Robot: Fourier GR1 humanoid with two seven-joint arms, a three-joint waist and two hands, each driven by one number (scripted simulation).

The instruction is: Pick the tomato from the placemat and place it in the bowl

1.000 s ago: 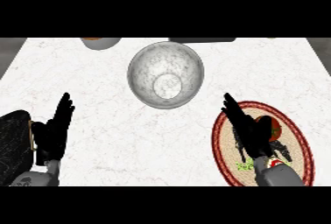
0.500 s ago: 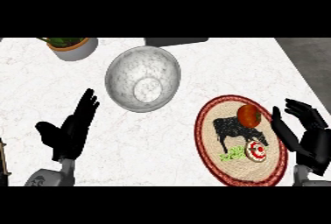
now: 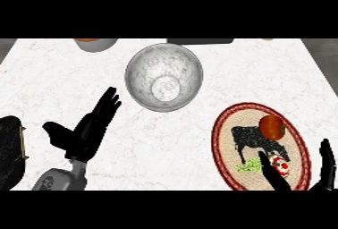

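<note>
Nothing done yet: round red tomato [image 3: 272, 127] lying on the oval woven placemat [image 3: 228, 147] near the surface's right edge, untouched; grey marbled bowl [image 3: 163, 77] empty; right hand [image 3: 323, 172] spread wide just below, left hand [image 3: 89, 129] resting open

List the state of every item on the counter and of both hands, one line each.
tomato: on the placemat, not held.
placemat: flat on the counter, right side.
bowl: upright, nothing in it.
left hand: open, holding nothing.
right hand: open, at the lower right edge beside the placemat, apart from the tomato.
</note>
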